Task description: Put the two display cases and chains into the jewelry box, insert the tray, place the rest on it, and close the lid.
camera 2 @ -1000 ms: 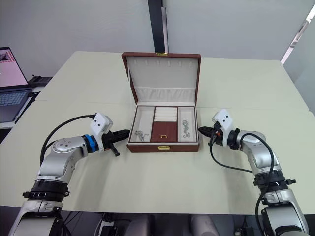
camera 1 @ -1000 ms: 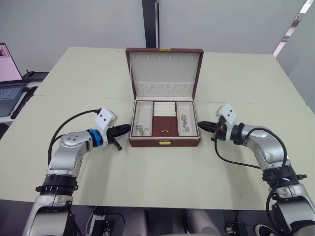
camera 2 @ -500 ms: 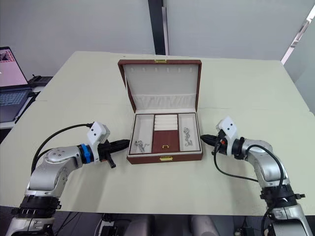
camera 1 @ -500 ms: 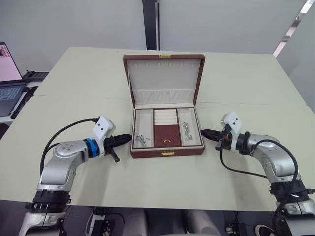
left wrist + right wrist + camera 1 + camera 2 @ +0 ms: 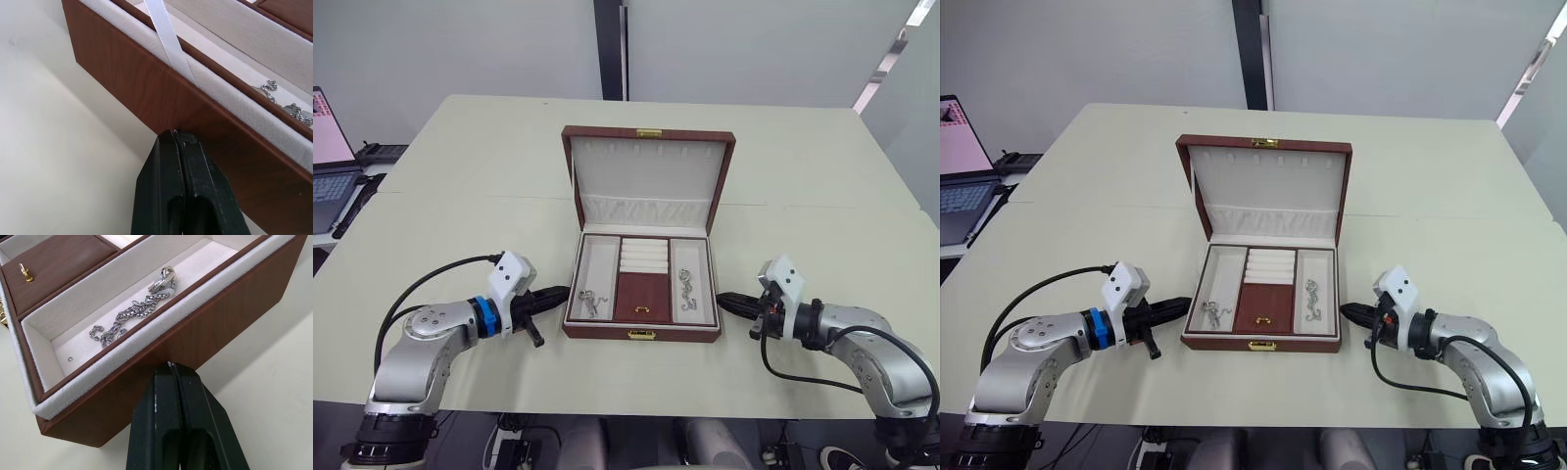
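Jewelry box (image 5: 641, 294) has slid nearer along the counter (image 5: 783, 206), pinched between our closed left gripper (image 5: 560, 294) and right gripper (image 5: 729, 301), easing lid closing.

A pale cream table (image 5: 460, 196) fills the scene; an open laptop (image 5: 328, 162) sits beyond its left edge.

A pale cream table (image 5: 460, 211) is carrying an open brown jewelry box (image 5: 641, 331), which is sitting near the front edge, midway across, its lid standing upright at the back. A seam is running across the tabletop behind the box. A laptop (image 5: 331, 166) is resting on a separate surface at far left.
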